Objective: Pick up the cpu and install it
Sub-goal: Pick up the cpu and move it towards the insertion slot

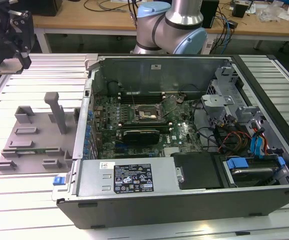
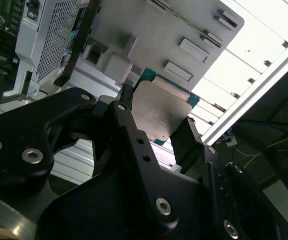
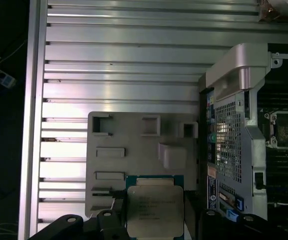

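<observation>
The cpu (image 2: 161, 112) is a small flat square chip with a silver-grey top plate and a green edge. My gripper (image 2: 156, 119) is shut on it, with a black finger against each of two opposite sides. In the first wrist view the cpu (image 3: 153, 210) hangs above the grey parts fixture (image 3: 134, 145), held by the gripper (image 3: 153, 222). In the exterior view the gripper (image 1: 18, 59) is high at the far left, over the slatted table, with the cpu (image 1: 10, 65) showing as a pale square. The open socket (image 1: 147, 116) lies on the motherboard inside the case, well away from the gripper.
The open computer case (image 1: 184, 200) lies on its side at centre and right, with a black expansion card (image 1: 141, 134) just below the socket. The grey fixture (image 1: 34, 135) with an upright post (image 1: 56, 112) sits left of the case. Cables and drive bays fill the case's right side.
</observation>
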Robot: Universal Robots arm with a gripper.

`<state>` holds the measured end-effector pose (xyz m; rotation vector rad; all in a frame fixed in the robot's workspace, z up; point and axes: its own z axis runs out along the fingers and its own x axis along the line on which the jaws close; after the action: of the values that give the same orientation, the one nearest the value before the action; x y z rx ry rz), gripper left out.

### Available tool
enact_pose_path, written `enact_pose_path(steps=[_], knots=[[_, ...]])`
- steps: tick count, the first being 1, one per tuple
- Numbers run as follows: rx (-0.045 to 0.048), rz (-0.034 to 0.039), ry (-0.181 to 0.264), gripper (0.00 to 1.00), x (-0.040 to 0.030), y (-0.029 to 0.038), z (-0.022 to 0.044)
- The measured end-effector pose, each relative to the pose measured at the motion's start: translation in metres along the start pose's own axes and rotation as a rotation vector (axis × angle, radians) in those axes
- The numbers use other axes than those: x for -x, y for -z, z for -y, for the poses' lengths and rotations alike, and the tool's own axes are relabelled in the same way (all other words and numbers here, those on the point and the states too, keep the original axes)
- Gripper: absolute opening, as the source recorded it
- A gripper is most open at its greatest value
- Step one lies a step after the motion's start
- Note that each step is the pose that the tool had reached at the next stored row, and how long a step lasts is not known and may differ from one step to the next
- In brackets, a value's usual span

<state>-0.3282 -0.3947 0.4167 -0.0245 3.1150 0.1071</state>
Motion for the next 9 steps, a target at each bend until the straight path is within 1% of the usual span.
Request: enact_pose_path(steps=[4, 7, 9], knots=[[0.0, 0.0001, 0.0, 0.55, 0.0111, -0.0003, 0.0002], [0.0001, 0.0001, 0.0, 0.55, 0.0159, -0.0004, 0.0003], [0.0, 0.0, 0.0, 0.55, 0.0212, -0.0005, 0.0004]])
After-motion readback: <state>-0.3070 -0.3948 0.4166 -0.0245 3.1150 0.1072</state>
